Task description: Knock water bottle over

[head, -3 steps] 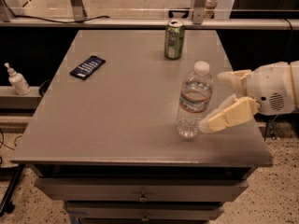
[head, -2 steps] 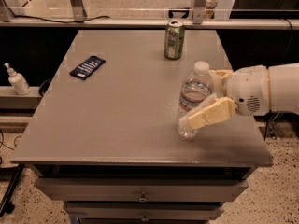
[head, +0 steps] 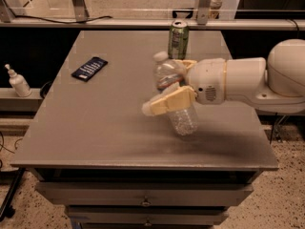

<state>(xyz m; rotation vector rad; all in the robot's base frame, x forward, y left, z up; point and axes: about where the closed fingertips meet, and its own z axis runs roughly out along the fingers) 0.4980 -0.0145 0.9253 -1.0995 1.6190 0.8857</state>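
Clear ribbed plastic water bottle point(head: 183, 120) with white screw cap and red-and-blue label band: tilted hard, cap leaning toward far left, base down toward the near right on the grey table point(head: 95, 128). Bottle sits in the table's right half, between the two fingers of the cream-and-white two-finger tool point(head: 167, 86). Tool reaches in from the right, level with the bottle's middle. Fingers spread apart, straddling the bottle, not pinching it: the near finger point(head: 167, 102) crosses in front of the bottle body below the label, the far finger shows just behind the shoulder. Cannot tell whether the far finger touches the plastic. Green soda can point(head: 178, 39) stands upright just beyond the tool, toward the table's far edge, apart from the bottle. Flat dark blue rectangular packet point(head: 89, 68) lies well left of the tool, on the far-left part of the table. Small white pump bottle point(head: 18, 82) stands off the table, on a ledge far to the tool's left. Drawer fronts point(head: 143, 194) under the table's near edge.
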